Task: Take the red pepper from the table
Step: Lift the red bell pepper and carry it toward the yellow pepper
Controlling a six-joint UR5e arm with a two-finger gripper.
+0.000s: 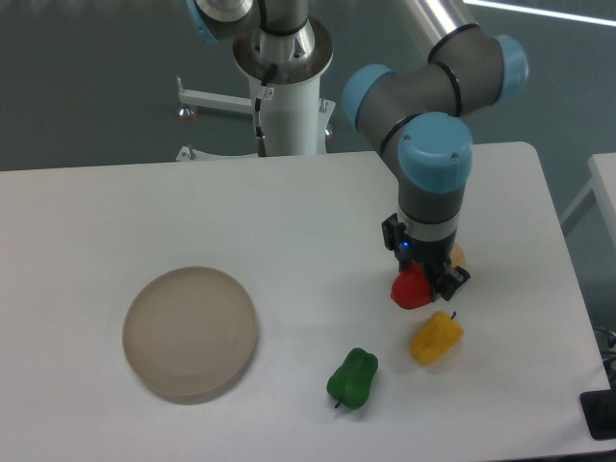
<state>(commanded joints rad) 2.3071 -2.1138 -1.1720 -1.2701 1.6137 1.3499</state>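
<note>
**Red pepper's in the gripper, over by the right side of the table**

Nearest the front edge of the table [115, 202] there's a green pepper [352, 377] lying roughly mid-table, stem poking toward the front. A bit further back and to the right of it sits the yellow pepper [436, 337], closer to the right edge. Way over on the left half is a round flat greyish plate [191, 333], well apart from all the veg.

Just behind the yellow pepper is where the action is: the gripper [426, 285] points straight down and its jaws are clamped on the red pepper [410, 290]. The red one sticks out on the left side of the fingers, very near the yellow pepper's top. Honestly can't tell from here if it's touching the tabletop or hanging just above it.

There's a sliver of something yellowish-tan [456, 253] peeking out behind the wrist, mostly hidden by the arm, so no idea what it is.

Further back the arm's grey and blue joints [435, 154] fold up over the far right part of the table, and its base column [285, 91] stands beyond the far edge.
</note>
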